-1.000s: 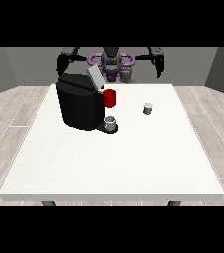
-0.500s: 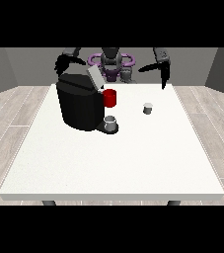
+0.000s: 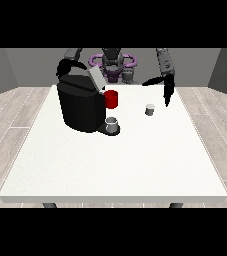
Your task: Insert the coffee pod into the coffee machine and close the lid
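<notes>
Since the earlier frame, the hand at the view's right (image 3: 168, 92) has swung down over the table (image 3: 115, 165), fingers straight and released, holding nothing. Just beside it, toward the coffee machine (image 3: 80, 106), stands the coffee pod (image 3: 149, 109). Whether the hand at the view's left (image 3: 63, 68) is clenched cannot be told.

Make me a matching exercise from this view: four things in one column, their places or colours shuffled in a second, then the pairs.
1. coffee machine
2. coffee pod
3. grey cup
4. robot hand at the view's right

A. hanging above the table's right part, near the pod
B. black, on the table's left part
C. alone on the table, right of the machine
D. at the machine's base, in front

Pairs: 1-B, 2-C, 3-D, 4-A
</notes>
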Controlling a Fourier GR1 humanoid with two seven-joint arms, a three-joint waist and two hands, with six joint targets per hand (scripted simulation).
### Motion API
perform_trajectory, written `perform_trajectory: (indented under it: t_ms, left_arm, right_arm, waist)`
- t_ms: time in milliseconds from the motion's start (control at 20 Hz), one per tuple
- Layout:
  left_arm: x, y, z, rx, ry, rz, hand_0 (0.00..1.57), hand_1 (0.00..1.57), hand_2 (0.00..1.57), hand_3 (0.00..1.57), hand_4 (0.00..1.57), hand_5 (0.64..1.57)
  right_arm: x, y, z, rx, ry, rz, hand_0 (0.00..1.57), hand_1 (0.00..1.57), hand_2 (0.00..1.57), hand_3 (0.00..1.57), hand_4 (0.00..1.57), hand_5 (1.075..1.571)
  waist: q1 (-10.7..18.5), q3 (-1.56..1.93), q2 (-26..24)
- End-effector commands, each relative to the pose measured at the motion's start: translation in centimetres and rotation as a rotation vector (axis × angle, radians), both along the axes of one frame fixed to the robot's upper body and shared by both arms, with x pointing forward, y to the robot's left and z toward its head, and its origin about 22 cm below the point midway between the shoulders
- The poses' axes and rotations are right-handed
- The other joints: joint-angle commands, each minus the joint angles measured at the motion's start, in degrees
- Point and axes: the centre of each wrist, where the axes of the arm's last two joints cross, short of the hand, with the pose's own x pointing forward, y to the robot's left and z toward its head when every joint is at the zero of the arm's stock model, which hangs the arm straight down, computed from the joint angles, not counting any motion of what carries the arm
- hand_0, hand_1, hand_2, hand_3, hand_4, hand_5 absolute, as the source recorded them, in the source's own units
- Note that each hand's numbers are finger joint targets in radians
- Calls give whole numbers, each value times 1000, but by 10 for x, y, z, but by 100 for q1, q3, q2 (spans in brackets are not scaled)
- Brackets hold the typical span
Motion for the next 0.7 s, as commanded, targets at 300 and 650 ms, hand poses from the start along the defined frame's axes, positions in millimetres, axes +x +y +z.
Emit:
perform_trajectory:
  t_ms: [300, 650]
  left_arm:
    - [23, -13, -10, 154, 67, -16, 0, 0, 0, 0, 0, 1571]
    - [32, -21, -16, 233, 116, -21, 446, 446, 606, 295, 0, 1571]
  right_arm:
    - [16, 6, 1, -13, 30, 0, 0, 0, 0, 0, 393, 1571]
    - [35, 4, 16, -38, 83, -29, 0, 0, 0, 0, 423, 1571]
  waist:
    - [-11, 0, 250]
    - [65, 0, 150]
